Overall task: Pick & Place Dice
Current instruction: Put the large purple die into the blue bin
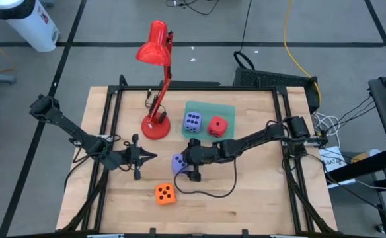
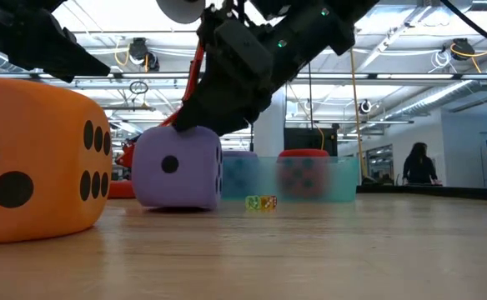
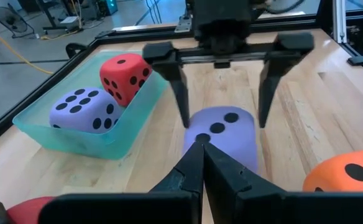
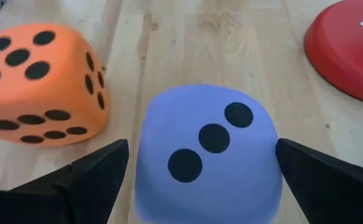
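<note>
No legible text, label, brand or number is found on any die; only pips are borne by the dice (image 4: pixel 206 149).

Two dark jointed arms, black cable looping off right arm (image 1: pixel 259 139); right gripper (image 3: pixel 222 102) showing black tapered fingers on crossbar.

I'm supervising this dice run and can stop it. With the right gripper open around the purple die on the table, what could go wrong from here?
1. The right gripper straddles the purple die with jaws wide; closing off-centre on its rounded corners could squeeze it out.
2. The orange die sits close by and could get nudged.
3. The tray already holds two dice, so room is tight.
</note>
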Robot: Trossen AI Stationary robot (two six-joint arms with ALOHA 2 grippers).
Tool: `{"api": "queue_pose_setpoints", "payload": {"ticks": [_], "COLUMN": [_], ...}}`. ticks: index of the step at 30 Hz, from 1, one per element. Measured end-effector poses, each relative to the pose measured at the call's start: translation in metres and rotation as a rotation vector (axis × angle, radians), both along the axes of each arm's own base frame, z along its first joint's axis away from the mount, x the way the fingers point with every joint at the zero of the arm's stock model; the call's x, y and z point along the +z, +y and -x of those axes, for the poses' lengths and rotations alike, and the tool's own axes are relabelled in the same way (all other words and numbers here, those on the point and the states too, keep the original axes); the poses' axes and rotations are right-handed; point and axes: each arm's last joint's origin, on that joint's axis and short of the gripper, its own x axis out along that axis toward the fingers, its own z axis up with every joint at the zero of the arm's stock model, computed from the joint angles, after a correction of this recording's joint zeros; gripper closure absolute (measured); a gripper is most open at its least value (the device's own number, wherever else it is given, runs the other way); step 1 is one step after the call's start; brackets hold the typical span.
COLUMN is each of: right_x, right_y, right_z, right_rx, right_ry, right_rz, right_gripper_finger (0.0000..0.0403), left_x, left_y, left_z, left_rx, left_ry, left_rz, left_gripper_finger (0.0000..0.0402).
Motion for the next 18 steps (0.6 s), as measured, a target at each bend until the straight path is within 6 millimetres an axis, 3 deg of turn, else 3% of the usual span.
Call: {"api": "queue_pose_setpoints", "payload": {"ticks": [9, 18], "right_x": [-0.008, -0.009], "right_y": [-0.005, 0.011], "right_z": [-0.003, 0.001], "right_rx": [-0.015, 0.128], "right_ry": [0.017, 0.011], "right_rz": [-0.003, 0.145], "right_gripper_finger": [0.0003, 0.0003], "left_x": [0.000, 0.000], "left_y": [0.000, 0.000], "left_z": [0.000, 0.000], "left_rx": [-0.003, -0.003], "left_ry": [0.000, 0.001], "left_rz": [0.002, 0.001], "left_gripper_finger": [0.0380, 0.0380]}}
